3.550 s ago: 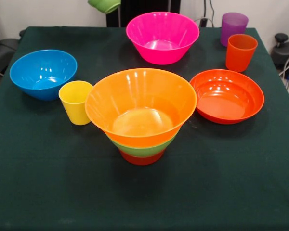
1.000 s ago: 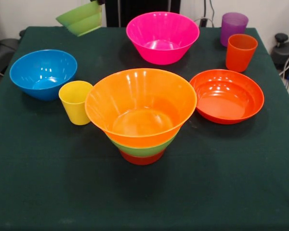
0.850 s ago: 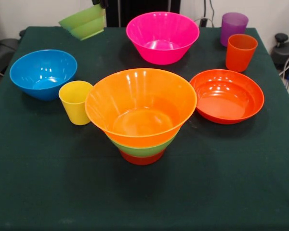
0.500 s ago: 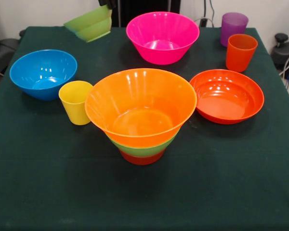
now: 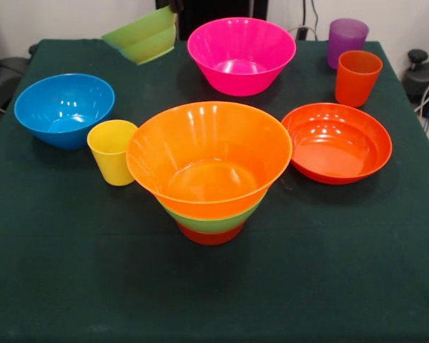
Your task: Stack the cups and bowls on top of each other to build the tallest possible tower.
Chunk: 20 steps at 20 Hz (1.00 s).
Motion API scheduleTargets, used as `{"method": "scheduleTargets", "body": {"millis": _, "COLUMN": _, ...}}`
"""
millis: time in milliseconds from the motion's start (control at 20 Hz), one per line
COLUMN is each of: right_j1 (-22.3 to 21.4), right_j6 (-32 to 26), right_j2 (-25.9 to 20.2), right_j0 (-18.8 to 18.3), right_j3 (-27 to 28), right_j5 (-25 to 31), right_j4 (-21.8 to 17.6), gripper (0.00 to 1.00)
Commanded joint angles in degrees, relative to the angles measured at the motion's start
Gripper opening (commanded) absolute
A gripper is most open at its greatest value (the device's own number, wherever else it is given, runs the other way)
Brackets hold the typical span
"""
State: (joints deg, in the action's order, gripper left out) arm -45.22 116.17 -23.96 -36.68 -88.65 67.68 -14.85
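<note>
At the top edge only the dark tip of my gripper (image 5: 174, 6) shows, shut on the rim of the small green bowl (image 5: 143, 36). That bowl hangs tilted above the table's far left. The tower stands mid-table: a large yellow-orange bowl (image 5: 209, 153) on a medium green bowl (image 5: 213, 222) on a small red-orange bowl (image 5: 211, 235). Left of it a yellow cup (image 5: 112, 151) stands beside the blue bowl (image 5: 64, 108). The pink bowl (image 5: 241, 54) is at the back, and the purple cup (image 5: 346, 39), orange cup (image 5: 357, 77) and shallow orange bowl (image 5: 337, 143) are on the right.
A dark green cloth (image 5: 214, 300) covers the table to its edges. Black gear (image 5: 423, 75) sits off the table's right side, and a dark post (image 5: 214, 8) rises behind the pink bowl.
The small green bowl, held by my gripper, dropped from the top edge to the far left, then slid right toward the pink bowl. Nothing on the table has moved.
</note>
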Motion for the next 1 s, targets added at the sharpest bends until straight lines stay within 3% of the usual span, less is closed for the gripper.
{"method": "scheduleTargets", "body": {"millis": 50, "right_j1": 4.8, "right_j6": 9.9, "right_j2": 3.3, "right_j0": 4.4, "right_j3": 8.6, "right_j5": 6.4, "right_j4": 0.3, "gripper": 0.0}}
{"method": "scheduleTargets", "body": {"millis": 800, "right_j1": 11.3, "right_j6": 8.6, "right_j2": 5.8, "right_j0": 10.8, "right_j3": 21.9, "right_j5": 12.5, "right_j4": -0.1, "gripper": 0.0}}
{"method": "scheduleTargets", "body": {"millis": 1000, "right_j1": 12.1, "right_j6": 7.9, "right_j2": 6.3, "right_j0": 11.8, "right_j3": 22.9, "right_j5": 13.0, "right_j4": 0.5, "gripper": 0.0}}
